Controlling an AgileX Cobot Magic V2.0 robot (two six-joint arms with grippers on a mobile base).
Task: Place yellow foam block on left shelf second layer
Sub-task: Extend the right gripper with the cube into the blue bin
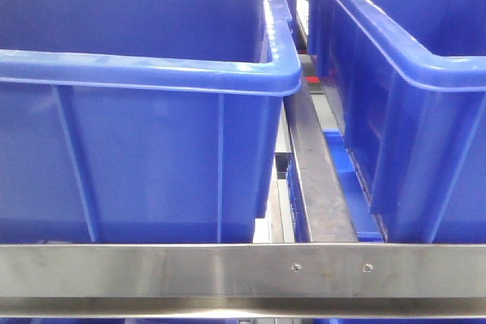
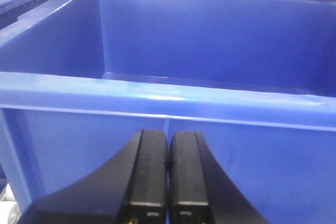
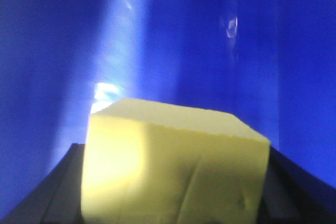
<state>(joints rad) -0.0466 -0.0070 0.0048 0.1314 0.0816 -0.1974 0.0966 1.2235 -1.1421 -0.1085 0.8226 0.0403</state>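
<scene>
Right gripper is clamped on the yellow foam block inside a blue bin; left gripper pinched shut, empty. Next up, I'd guess: lift out, carry to the left shelf.

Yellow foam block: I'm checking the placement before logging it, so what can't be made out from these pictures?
- Right wrist view: the yellow foam block sits in the lower middle of the frame; its underside is cut off, the right gripper's fingertips are hidden behind it, and the blue wall behind is blurred.
- Left wrist view: the bin floor is hidden by the blue bin rim.
- Front view: neither arm nor the block appears; the bins hide their contents.
</scene>
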